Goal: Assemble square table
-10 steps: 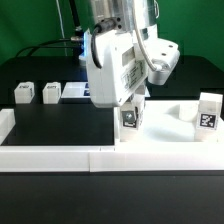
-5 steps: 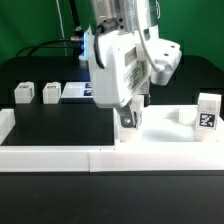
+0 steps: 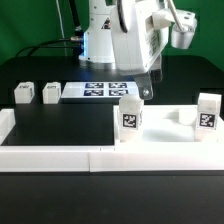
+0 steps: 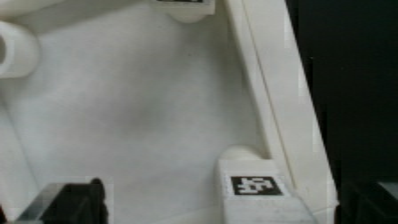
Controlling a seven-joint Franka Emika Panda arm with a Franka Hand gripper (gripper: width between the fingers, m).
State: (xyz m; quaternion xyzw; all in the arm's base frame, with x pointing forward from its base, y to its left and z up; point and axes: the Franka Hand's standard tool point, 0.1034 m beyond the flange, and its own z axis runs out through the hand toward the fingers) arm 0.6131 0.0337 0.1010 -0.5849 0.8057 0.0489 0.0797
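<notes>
Change: a second ago the fingers (image 4: 75,200) close around the leg (image 3: 130,117). Now they are released, spread wide and grasping nothing, and the arm is raised clear above and behind the leg.
Leg position: upright and unsupported, in the table top (image 3: 165,140) at its edge on the exterior view's left. The wrist view shows it tight against the raised rim.
Seating: whether the leg is fully home in its corner hole cannot be told.
Second leg (image 3: 208,110): upright at the top's edge on the exterior view's right.
Remaining parts: two loose legs (image 3: 37,94) lie on the desk (image 3: 40,122), well apart from the top on the exterior view's left, just beside the marker board (image 3: 95,91).
Border wall (image 3: 50,155): along the near edge, touching the top.
Task status: judged about half complete. Two legs are placed and two remain to fetch.
</notes>
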